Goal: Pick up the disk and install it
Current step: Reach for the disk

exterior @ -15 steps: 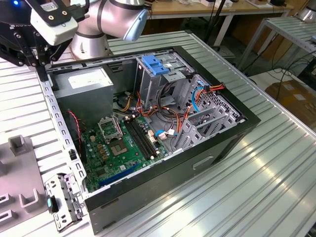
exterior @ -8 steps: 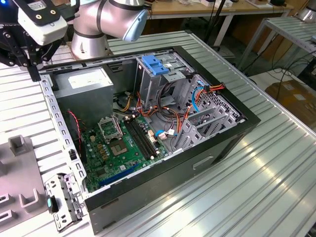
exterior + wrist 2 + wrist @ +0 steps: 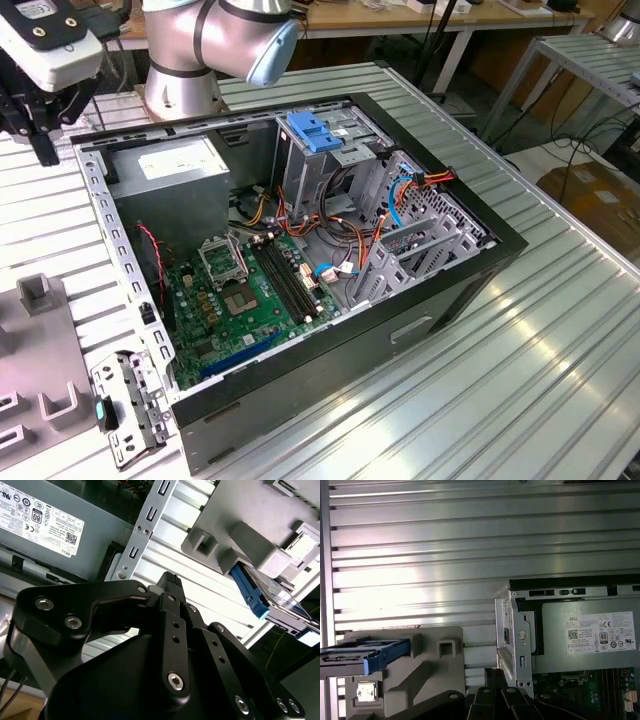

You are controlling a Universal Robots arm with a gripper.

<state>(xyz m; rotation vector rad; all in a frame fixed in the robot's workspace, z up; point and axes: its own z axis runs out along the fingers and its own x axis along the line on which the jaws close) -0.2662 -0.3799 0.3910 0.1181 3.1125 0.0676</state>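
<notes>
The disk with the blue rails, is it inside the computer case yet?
No: in the first wrist view the disk sits in the grey holder, outside the computer case.

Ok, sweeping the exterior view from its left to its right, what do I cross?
Tool → grey power-supply box → blue plastic latch → red and orange cable bundle → brown cardboard box beyond the table.
</notes>
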